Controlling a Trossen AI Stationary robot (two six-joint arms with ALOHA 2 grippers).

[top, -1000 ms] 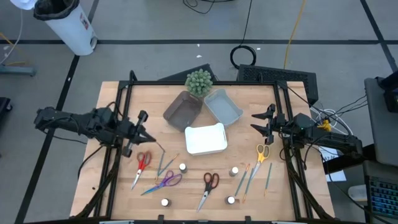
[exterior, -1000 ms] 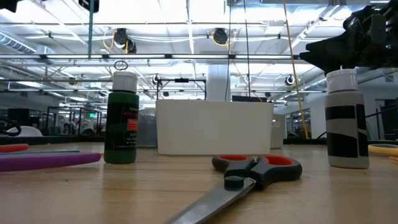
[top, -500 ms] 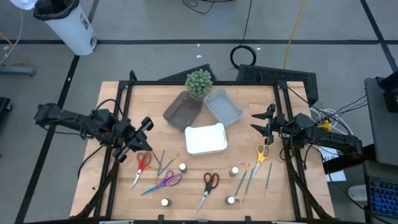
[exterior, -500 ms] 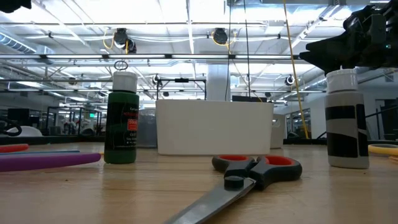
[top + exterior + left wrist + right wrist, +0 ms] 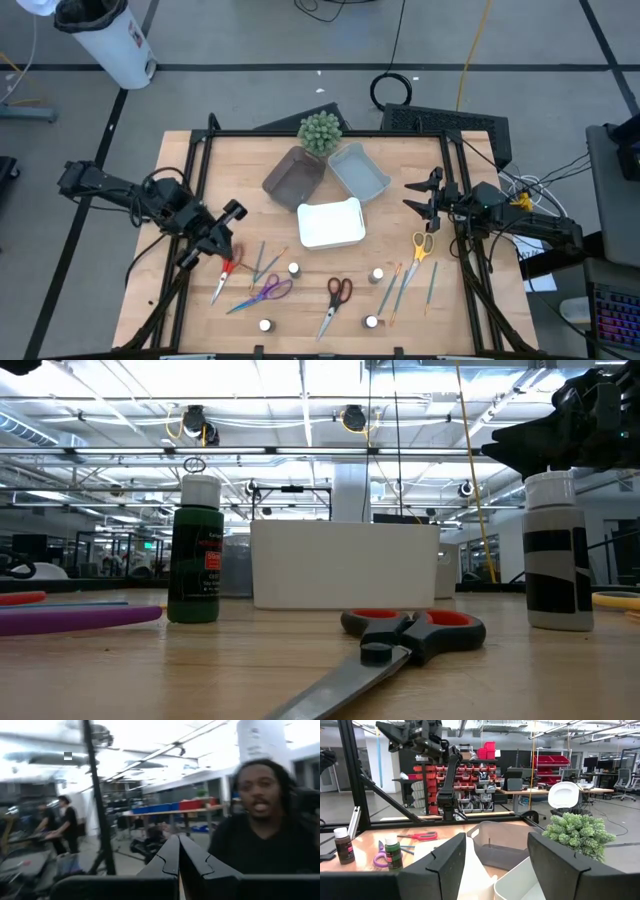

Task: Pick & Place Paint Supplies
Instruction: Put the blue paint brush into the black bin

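Your red scissors [image 5: 226, 272] lie lower left of centre in the high view, handles just under the left gripper [image 5: 232, 212], whose fingers [image 5: 172, 857] are pressed together. Purple scissors [image 5: 264, 293], brushes [image 5: 262, 262] and bottles [image 5: 294, 269] sit to their right along the table's lower half. At the right edge, the right gripper [image 5: 415, 198] waits above the yellow scissors [image 5: 420, 247], jaws partly open.
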